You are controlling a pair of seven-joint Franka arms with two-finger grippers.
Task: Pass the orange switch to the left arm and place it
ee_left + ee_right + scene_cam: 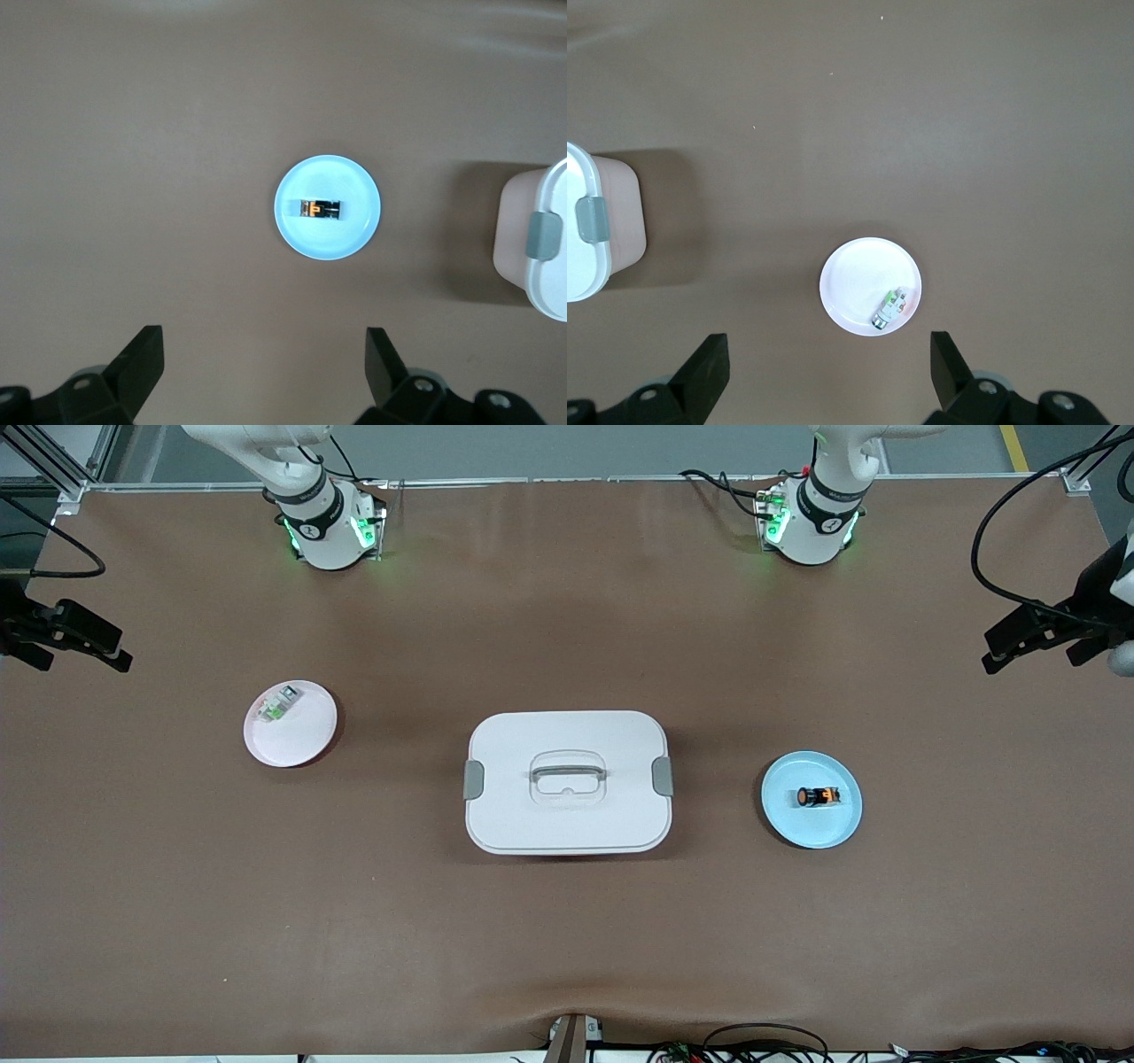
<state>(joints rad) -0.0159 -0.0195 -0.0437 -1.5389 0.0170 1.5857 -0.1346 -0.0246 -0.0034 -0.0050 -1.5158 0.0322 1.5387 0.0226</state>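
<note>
The orange switch [817, 797] lies on its side on a round blue plate [788, 825] toward the left arm's end of the table. It also shows in the left wrist view [321, 210]. The white lidded box [567, 731] stands at the table's middle, between the two plates. My left gripper [992, 651] is open and empty, high over the left arm's end of the table, with its open jaws [264, 345] looking down on the blue plate [306, 243]. My right gripper [113, 651] is open and empty, high over the right arm's end [830, 347].
A round pink plate [297, 744] toward the right arm's end holds a small clear-and-green component [276, 706], which also shows in the right wrist view [890, 307]. The box's end with a grey latch shows in both wrist views [549, 266] [585, 257]. Cables lie along the table's near edge.
</note>
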